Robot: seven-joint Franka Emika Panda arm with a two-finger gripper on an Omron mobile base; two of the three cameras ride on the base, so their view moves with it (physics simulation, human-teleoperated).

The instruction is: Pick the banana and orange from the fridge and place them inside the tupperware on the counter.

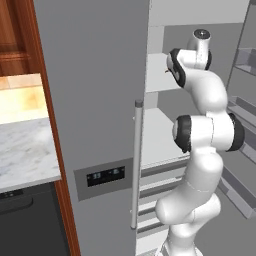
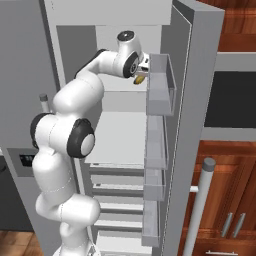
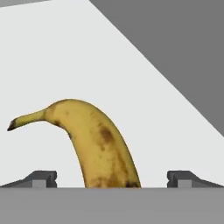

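The fridge (image 1: 95, 100) stands with its right door (image 2: 195, 100) swung open. My arm reaches in over the upper white shelf (image 3: 65, 52). On that shelf lies the banana (image 3: 96, 140), yellow with brown spots and a dark stem tip pointing left. My gripper (image 3: 113, 179) is open, its fingertips (image 3: 41, 178) set wide on either side of the banana's near end without touching it. From the right base view the banana (image 2: 140, 78) peeks out just under the hand (image 2: 142, 66). The orange and the tupperware are out of view. A piece of the marble counter (image 1: 25, 150) lies left of the fridge.
Clear door bins (image 2: 160, 90) hang close to the right of the hand. White drawers (image 2: 120, 200) fill the lower fridge. The closed left door carries a long silver handle (image 1: 136, 165) and a dark display (image 1: 105, 176). A dark dishwasher (image 1: 25, 220) sits under the counter.
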